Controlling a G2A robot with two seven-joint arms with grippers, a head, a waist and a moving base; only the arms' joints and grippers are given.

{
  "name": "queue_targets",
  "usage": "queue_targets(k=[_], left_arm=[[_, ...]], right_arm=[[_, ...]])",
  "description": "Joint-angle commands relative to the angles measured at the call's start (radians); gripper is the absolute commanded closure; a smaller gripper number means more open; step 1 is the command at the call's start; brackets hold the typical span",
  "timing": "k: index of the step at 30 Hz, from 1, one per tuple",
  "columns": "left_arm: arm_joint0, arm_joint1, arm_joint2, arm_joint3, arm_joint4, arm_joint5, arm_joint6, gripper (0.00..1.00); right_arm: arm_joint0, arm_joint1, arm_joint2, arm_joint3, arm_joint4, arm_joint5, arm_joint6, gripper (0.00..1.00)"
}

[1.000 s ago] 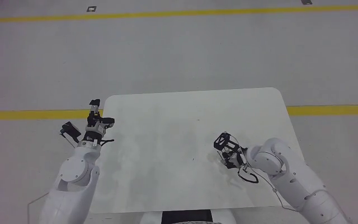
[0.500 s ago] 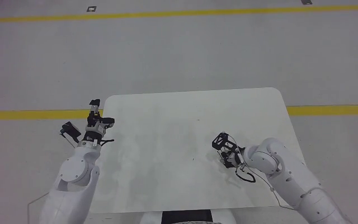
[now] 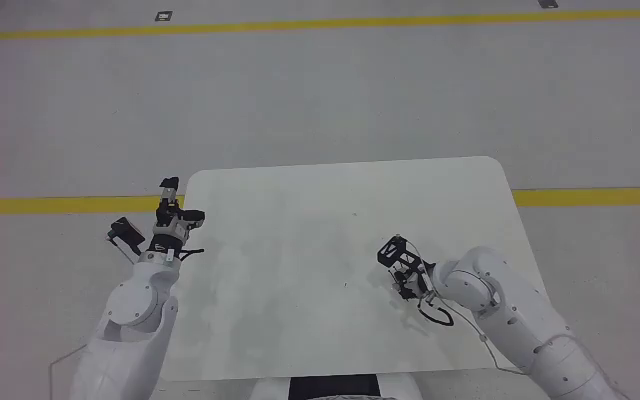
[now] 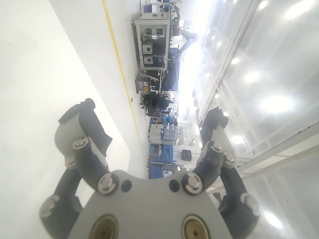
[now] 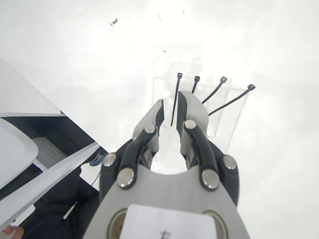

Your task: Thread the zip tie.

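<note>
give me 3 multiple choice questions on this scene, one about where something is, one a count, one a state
1. Where is the left claw relative to the table?
A over its middle
B at its left edge
C at its far right corner

2. How many black zip ties stand in the clear holder?
A two
B four
C six

3. How is the right claw?
A shut on a tie
B shut on nothing
C open, with one zip tie between its jaws

Answers:
1 B, the top view puts it at that edge.
2 B, four heads show in the right wrist view.
3 C, a gap shows on each side of the tie.
</note>
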State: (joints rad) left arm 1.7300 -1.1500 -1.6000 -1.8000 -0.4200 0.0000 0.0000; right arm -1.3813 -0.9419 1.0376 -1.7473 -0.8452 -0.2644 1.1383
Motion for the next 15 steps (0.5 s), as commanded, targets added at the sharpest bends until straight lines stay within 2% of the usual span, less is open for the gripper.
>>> queue_targets(k=[1,15], left_arm=[[0.0,0.0,0.0,0.0,0.0,0.0,0.0,0.0],[0.0,0.0,0.0,0.0,0.0,0.0,0.0,0.0]], right_arm=[[0.002,0.0,-0.002,0.002,0.001,0.004,0.001,0.83],[0.017,-0.002,-0.008,0.031,0.022,0.003,0.005,0.88]])
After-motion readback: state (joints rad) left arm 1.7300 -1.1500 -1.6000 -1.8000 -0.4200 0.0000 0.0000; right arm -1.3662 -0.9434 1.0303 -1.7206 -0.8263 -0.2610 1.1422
